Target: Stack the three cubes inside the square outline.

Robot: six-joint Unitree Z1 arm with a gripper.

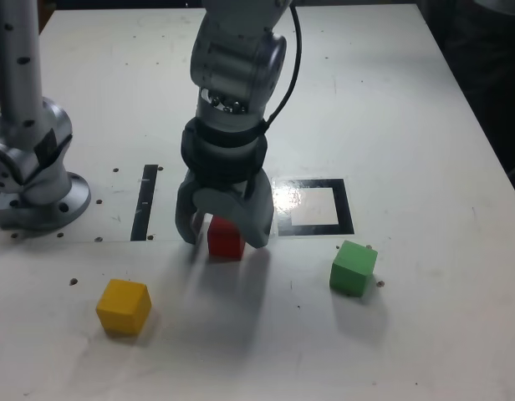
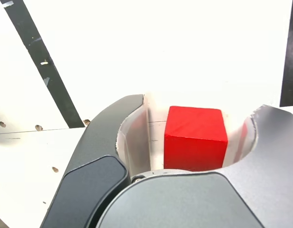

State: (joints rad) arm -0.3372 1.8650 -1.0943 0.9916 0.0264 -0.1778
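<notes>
The red cube (image 1: pixel 227 241) sits on the white table just to the exterior view's left of the square outline (image 1: pixel 347 205). My gripper (image 1: pixel 224 240) is lowered over it, a finger on each side. The wrist view shows the red cube (image 2: pixel 195 137) between the fingers of the gripper (image 2: pixel 200 103), with a narrow gap of table on both sides, so the jaws are open around it and not touching. The yellow cube (image 1: pixel 124 306) lies near the front at the exterior view's left. The green cube (image 1: pixel 353 267) lies in front of the outline's right corner.
The arm's grey base (image 1: pixel 32 188) stands at the exterior view's left. A narrow black strip (image 1: pixel 146 200) lies between the base and the gripper and also shows in the wrist view (image 2: pixel 37 52). The table's right edge (image 1: pixel 492 159) borders dark floor.
</notes>
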